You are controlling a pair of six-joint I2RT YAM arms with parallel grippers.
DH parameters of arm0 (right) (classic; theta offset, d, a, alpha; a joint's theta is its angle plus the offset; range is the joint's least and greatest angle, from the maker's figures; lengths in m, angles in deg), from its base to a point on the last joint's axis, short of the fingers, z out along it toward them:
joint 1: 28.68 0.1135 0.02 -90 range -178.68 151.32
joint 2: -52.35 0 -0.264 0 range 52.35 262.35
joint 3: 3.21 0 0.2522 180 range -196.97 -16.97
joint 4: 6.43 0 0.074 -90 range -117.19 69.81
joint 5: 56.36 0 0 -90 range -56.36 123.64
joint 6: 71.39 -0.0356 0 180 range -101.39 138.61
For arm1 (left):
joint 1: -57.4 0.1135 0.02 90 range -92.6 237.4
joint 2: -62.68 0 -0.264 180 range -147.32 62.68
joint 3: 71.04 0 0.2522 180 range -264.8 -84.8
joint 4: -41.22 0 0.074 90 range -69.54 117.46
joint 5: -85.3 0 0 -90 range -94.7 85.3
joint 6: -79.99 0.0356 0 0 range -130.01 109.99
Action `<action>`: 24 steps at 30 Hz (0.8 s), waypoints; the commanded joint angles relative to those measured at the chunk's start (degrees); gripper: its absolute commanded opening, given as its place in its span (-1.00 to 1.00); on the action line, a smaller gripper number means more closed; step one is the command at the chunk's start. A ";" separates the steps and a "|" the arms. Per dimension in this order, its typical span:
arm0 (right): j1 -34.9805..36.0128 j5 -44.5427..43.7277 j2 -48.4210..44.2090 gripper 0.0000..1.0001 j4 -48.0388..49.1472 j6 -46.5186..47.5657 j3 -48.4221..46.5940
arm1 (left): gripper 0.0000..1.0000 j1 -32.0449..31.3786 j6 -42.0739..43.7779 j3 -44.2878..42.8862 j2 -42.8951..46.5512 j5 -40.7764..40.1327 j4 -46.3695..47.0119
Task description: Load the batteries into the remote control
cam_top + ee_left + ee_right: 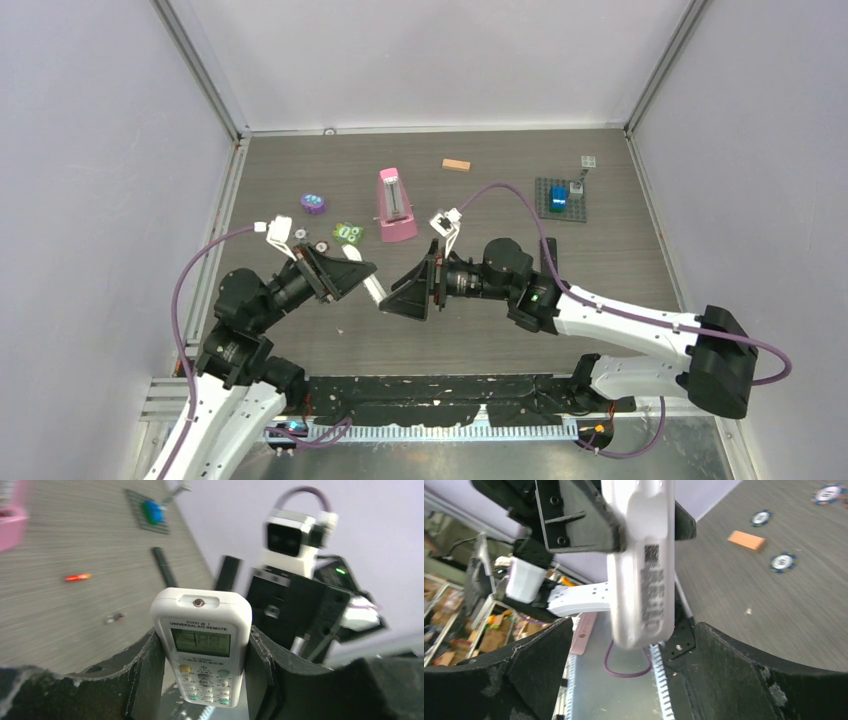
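My left gripper (pixel 202 633) is shut on the white remote control (pixel 201 645), held off the table with its screen and buttons facing the left wrist camera. In the top view the left gripper (pixel 360 274) and the remote control (pixel 375 289) hang near the table's front middle. The right gripper (pixel 396 298) faces them from the right. In the right wrist view the remote control (pixel 641 565) shows its labelled back, its lower end between the jaws of my open right gripper (pixel 634 647), touching neither. An orange battery (pixel 77 577) and a darker one (pixel 115 617) lie on the table.
A pink upright object (pixel 396 205) stands mid-table, with an orange block (pixel 456 165) behind it. A grey baseplate (pixel 545 208) with a blue brick is at the right. A purple item (pixel 313 203), a green one (pixel 348 233) and poker chips (pixel 322 246) lie left.
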 commanded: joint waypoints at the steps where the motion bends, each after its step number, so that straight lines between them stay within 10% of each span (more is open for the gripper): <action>1: -0.86 -11.58 -6.92 0.97 -14.99 7.20 -0.47 | -1.00 0.22 8.32 -5.79 -2.72 -15.04 -18.35; 7: -3.70 -34.80 -13.99 0.97 -36.64 7.92 1.75 | -1.00 0.22 8.48 -3.62 -11.46 -27.27 -22.83; 24: -9.56 -54.14 -21.67 0.90 -57.45 5.19 3.37 | -1.00 3.02 13.12 -15.36 -51.69 -37.77 -22.97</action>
